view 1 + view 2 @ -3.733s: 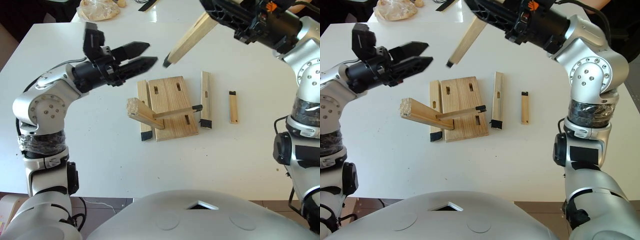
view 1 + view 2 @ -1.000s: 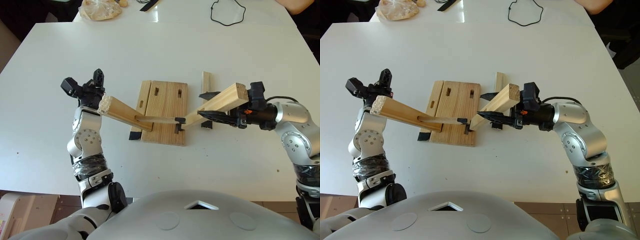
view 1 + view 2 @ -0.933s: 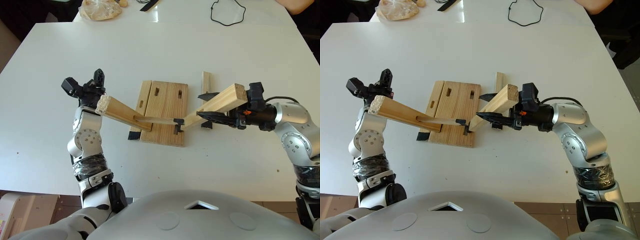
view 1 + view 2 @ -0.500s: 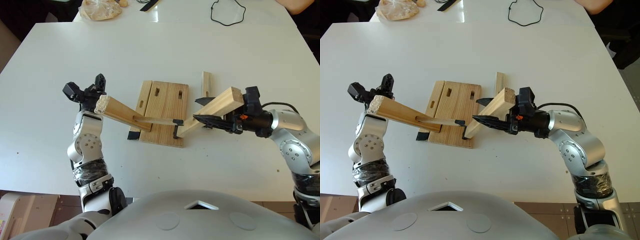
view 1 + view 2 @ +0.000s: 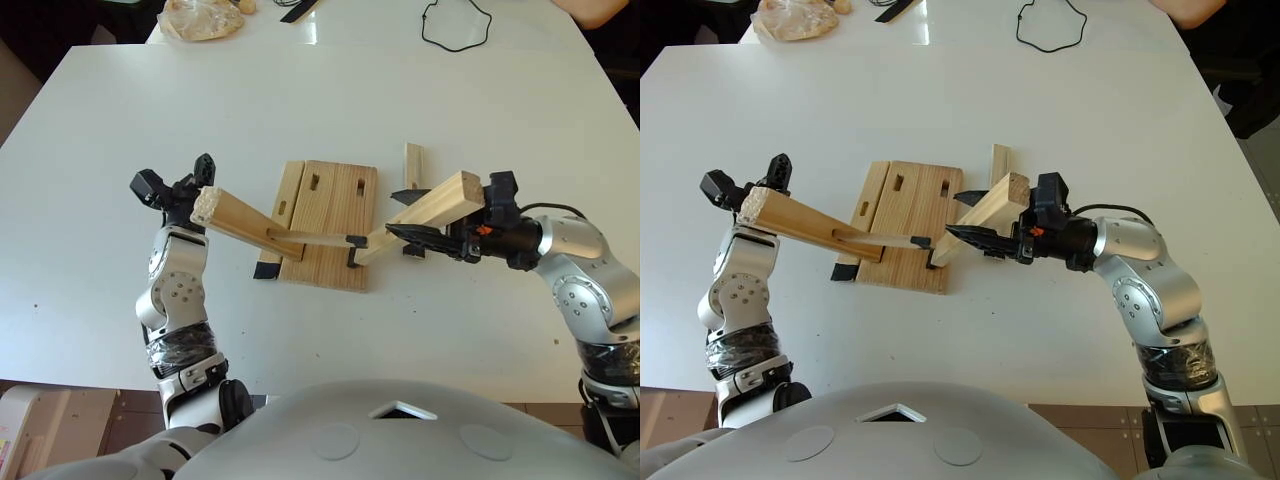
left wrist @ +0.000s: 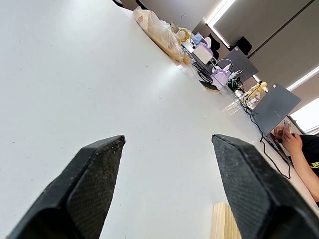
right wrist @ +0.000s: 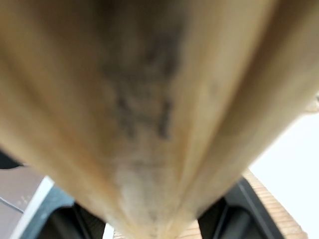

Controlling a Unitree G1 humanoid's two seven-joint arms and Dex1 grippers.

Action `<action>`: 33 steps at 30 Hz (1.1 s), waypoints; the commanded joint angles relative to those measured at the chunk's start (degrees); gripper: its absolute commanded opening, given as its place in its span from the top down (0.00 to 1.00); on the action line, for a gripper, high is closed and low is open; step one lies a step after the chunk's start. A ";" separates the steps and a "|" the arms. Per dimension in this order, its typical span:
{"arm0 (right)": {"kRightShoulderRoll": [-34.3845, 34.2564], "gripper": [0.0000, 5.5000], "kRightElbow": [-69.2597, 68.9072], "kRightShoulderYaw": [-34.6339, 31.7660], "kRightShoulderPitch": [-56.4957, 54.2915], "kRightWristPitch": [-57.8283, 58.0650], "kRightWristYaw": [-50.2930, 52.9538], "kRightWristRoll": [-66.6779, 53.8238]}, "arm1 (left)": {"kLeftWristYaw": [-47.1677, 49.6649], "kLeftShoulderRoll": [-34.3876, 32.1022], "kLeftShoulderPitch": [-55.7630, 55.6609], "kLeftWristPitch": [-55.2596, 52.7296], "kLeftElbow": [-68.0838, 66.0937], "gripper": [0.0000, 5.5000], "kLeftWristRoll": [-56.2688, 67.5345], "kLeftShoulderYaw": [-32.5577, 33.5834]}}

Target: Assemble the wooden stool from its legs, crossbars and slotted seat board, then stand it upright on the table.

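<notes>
White tabletop [image 5: 120,100]; bag [image 5: 200,18], cable [image 5: 455,20] at far edge. Left claw [image 5: 175,180] apart; right claw [image 5: 402,218] clamped on leg [image 5: 445,203].

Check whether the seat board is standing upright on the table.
No, the slotted seat board lies flat on the table.

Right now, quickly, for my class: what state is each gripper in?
Left gripper: open, holding nothing.
Right gripper: closed on a leg.
</notes>
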State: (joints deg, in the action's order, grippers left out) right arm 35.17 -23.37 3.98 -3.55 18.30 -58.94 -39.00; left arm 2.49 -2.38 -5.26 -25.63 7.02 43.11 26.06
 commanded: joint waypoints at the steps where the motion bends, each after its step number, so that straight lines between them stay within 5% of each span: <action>1: 3.18 0.63 3.05 0.58 -1.99 1.30 -1.11 4.32 | 0.60 1.65 1.82 1.05 1.95 0.41 -0.59 -0.85; 14: 7.23 0.63 15.50 6.29 -12.85 -0.02 -8.49 11.70 | 0.61 7.18 3.62 10.08 5.11 0.41 -3.12 -2.97; 23: 6.56 0.63 19.29 4.97 -13.45 -4.99 -7.77 12.73 | 10.88 -2.55 -16.43 4.80 24.36 0.41 8.22 -1.85; 28: 6.03 0.63 17.69 5.20 -11.78 -7.27 -5.47 14.34 | 12.05 -8.17 -25.65 -4.24 34.45 0.41 15.69 -11.96; 33: 4.60 0.63 18.54 8.08 -12.83 -9.49 -4.26 17.12 | 8.39 -17.46 -18.34 -17.01 39.91 0.41 18.88 -22.45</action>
State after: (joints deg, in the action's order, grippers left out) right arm 39.23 -6.60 9.24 -16.87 8.52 -64.64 -29.49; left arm 12.64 -15.42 -28.23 -37.17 45.54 62.13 7.79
